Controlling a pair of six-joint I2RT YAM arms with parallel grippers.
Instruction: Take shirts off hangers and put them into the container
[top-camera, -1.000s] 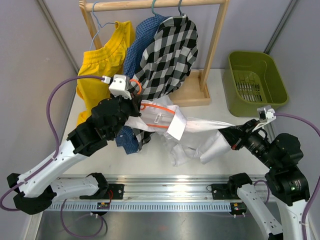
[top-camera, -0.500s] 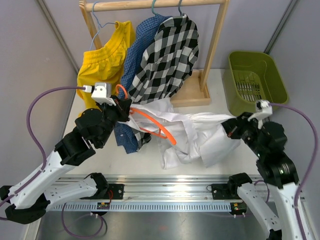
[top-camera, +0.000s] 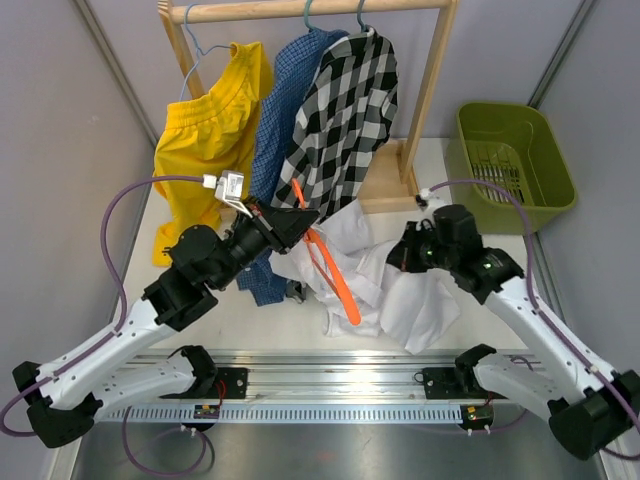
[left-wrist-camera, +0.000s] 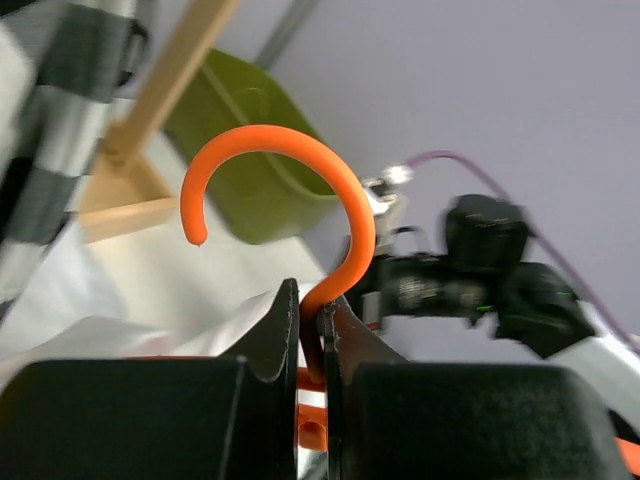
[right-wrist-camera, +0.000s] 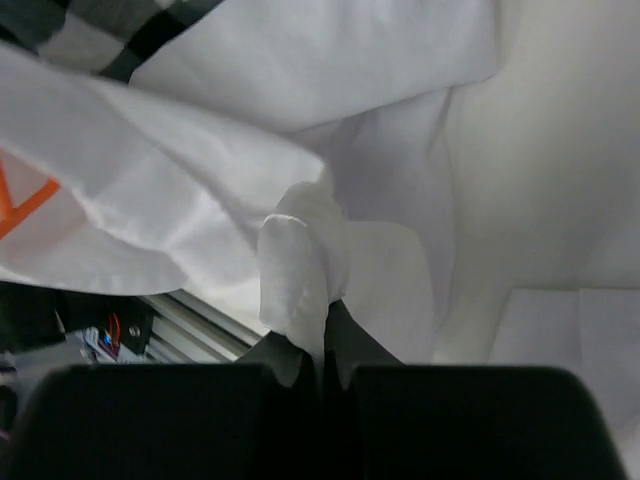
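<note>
- The table (top-camera: 250, 325) carries the white shirt (top-camera: 405, 300), which lies in a crumpled heap close to the middle. It is outside the container.
- The left gripper (top-camera: 298, 218) is at the 10 o'clock edge of this heap and points toward 2 o'clock. In the left wrist view its jaws are pressed together on the thin neck of the orange hanger (left-wrist-camera: 300, 150), just below the hook.
- In the top view the orange hanger (top-camera: 335, 280) runs from that gripper toward 5 o'clock, across the white cloth. Whether some part of it is inside the shirt, I cannot tell.
- The right gripper (top-camera: 396, 256) is at the 1 o'clock side of the heap and points toward 9 o'clock. In the right wrist view its jaws (right-wrist-camera: 322, 345) are closed on a small fold of the white shirt (right-wrist-camera: 380, 60).
- At 12 o'clock stands the rail (top-camera: 250, 11). The blue shirt (top-camera: 285, 90) hangs on the teal hanger (top-camera: 307, 14), and the plaid shirt (top-camera: 345, 110) hangs beside it on the grey hanger (top-camera: 360, 14).
- The lower end of the blue shirt reaches the table under the left arm.
- The yellow garment (top-camera: 210, 140) hangs at 11 o'clock, left of the blue shirt.
- The container (top-camera: 562, 160) stands at 2 o'clock, on the far right corner of the table, well apart from the heap. Its slotted floor is visible.
</note>
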